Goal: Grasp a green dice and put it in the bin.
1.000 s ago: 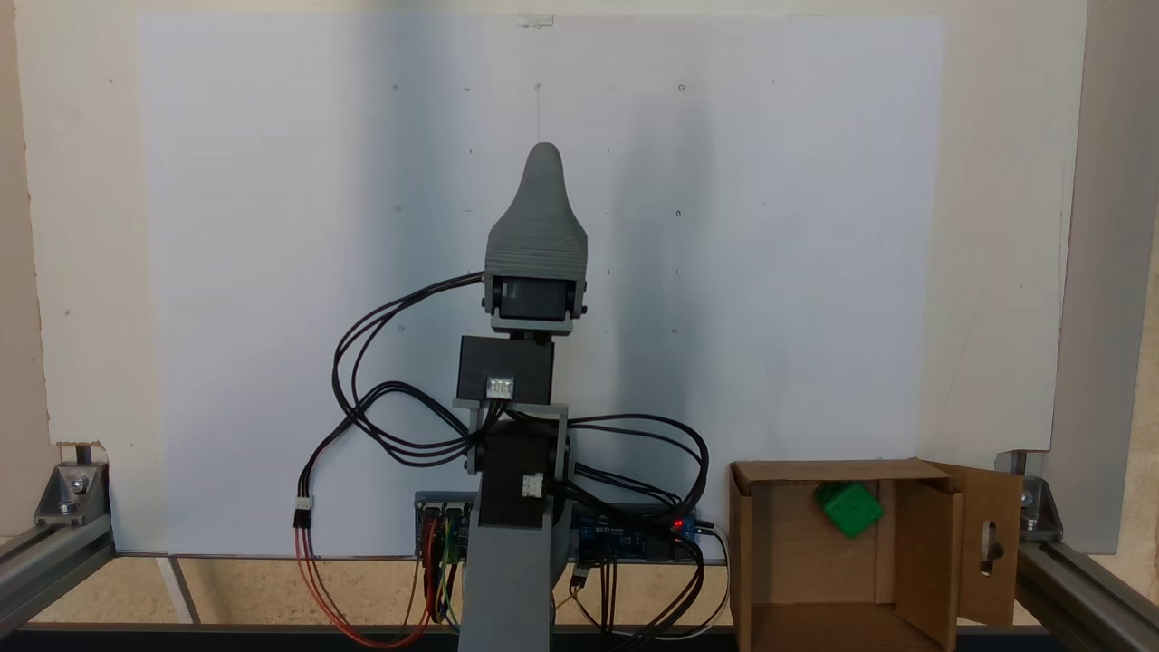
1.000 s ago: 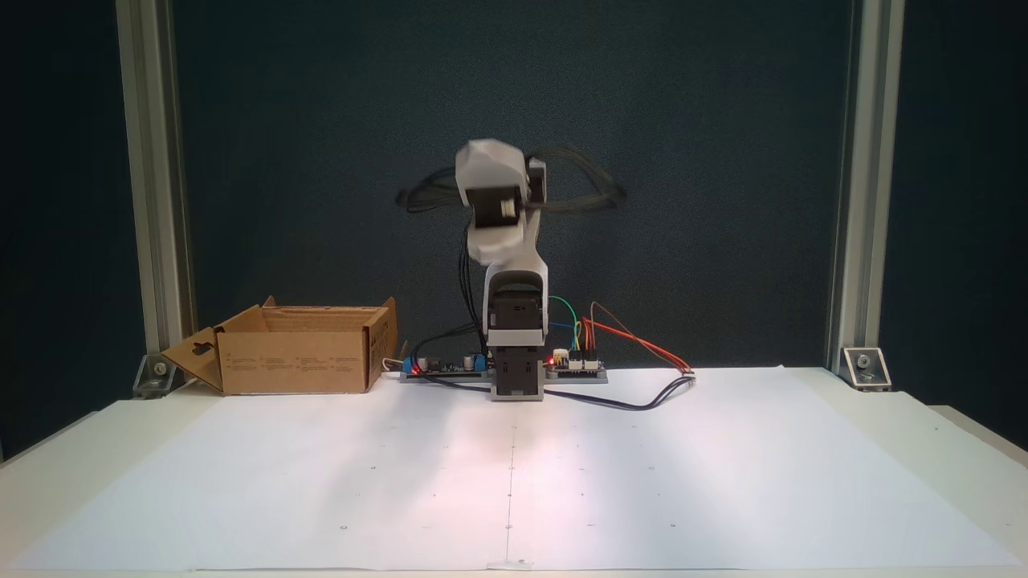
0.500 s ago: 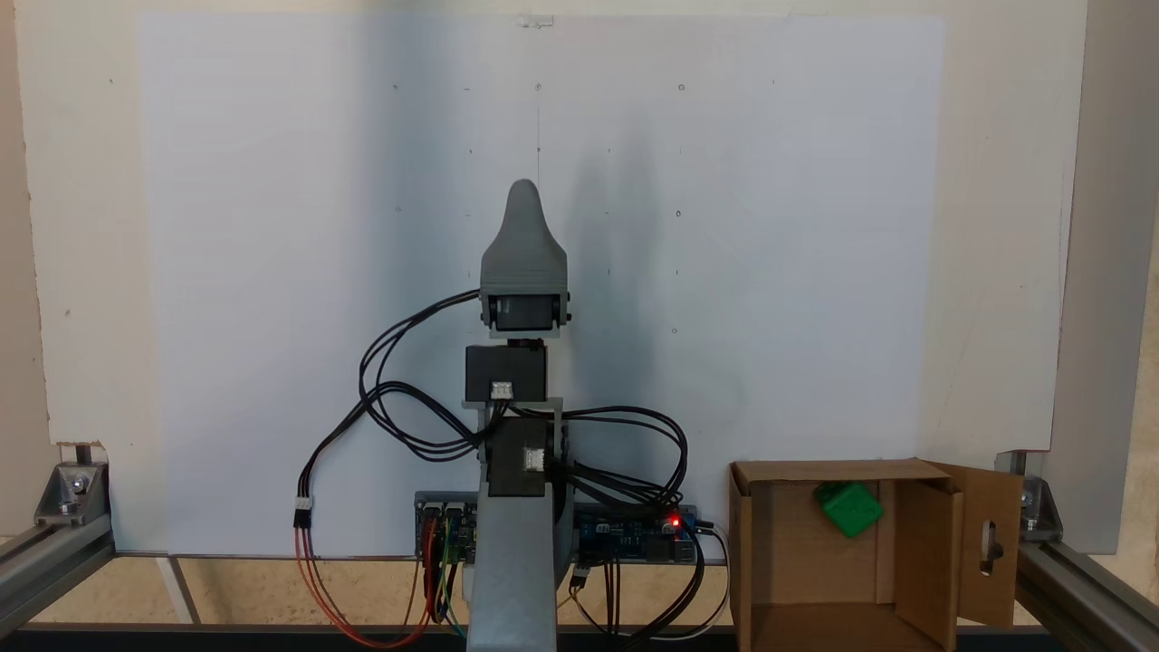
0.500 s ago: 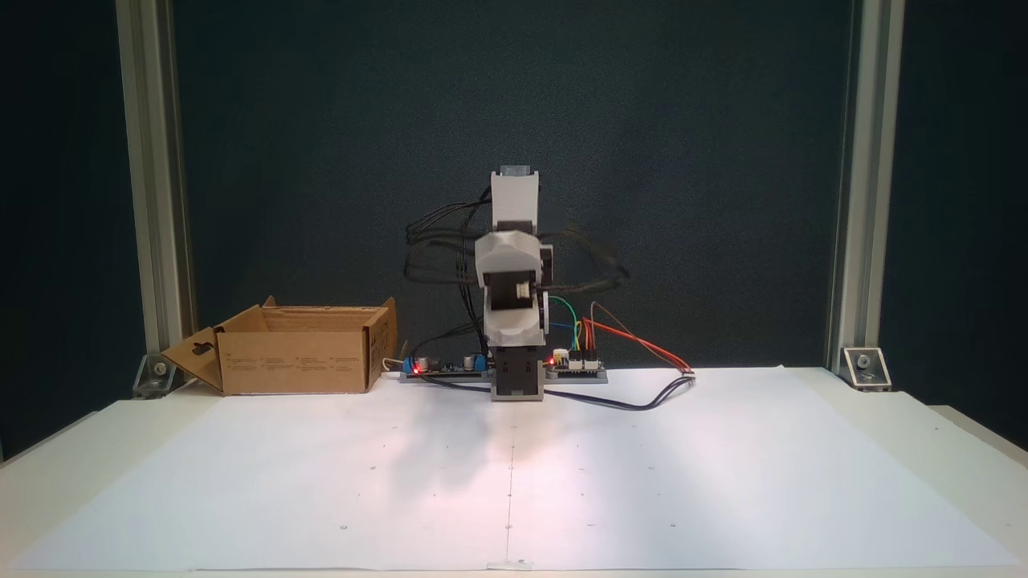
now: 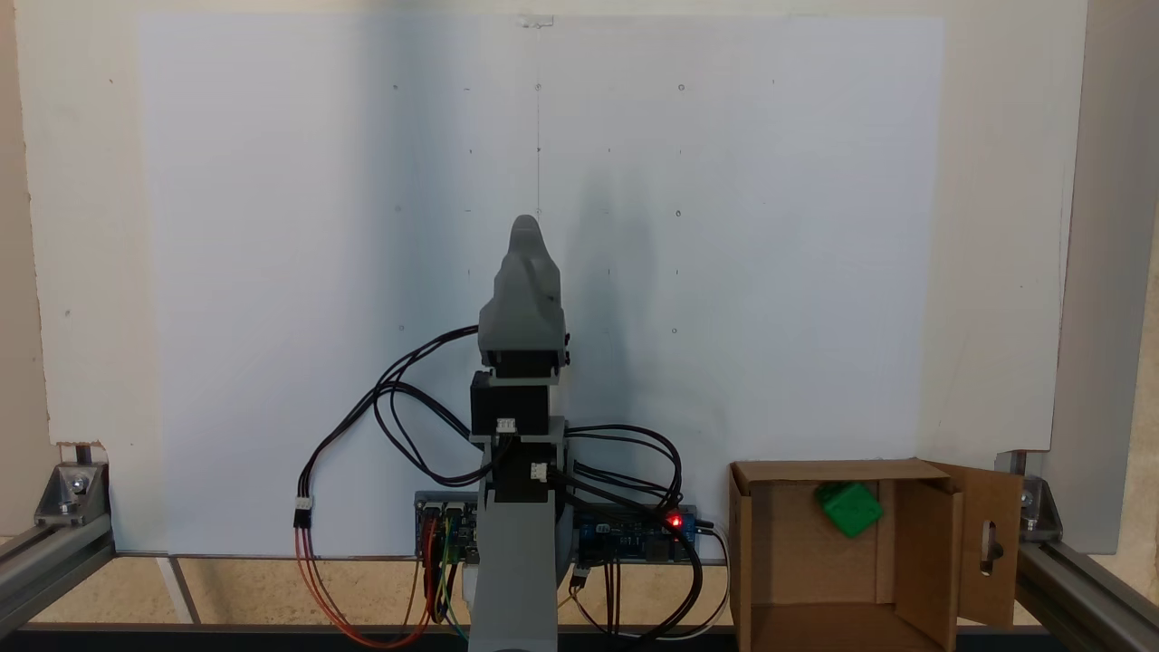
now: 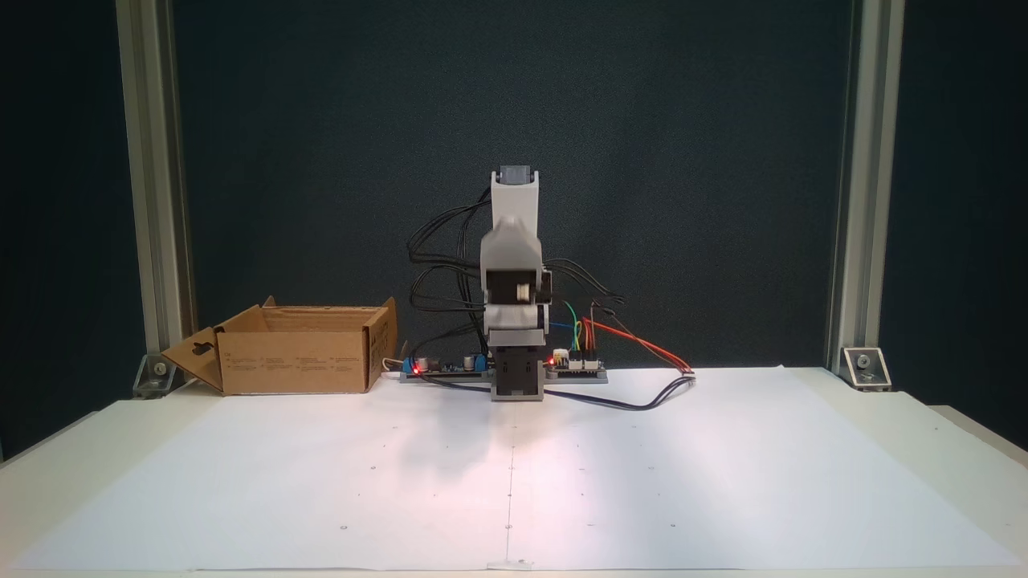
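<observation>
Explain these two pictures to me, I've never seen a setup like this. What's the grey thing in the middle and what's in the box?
The grey thing is a small hobby robot arm, folded up over its base, with wires running to circuit boards. One fixed camera looks down from above; the other faces the arm from the front across the table. The gripper at the arm's end holds nothing that I can see; whether it is open or shut I cannot tell. A sheet of white paper covers the table. Beside the arm's base stands a cardboard bin, and the green dice lies inside it, seen from above.
</observation>
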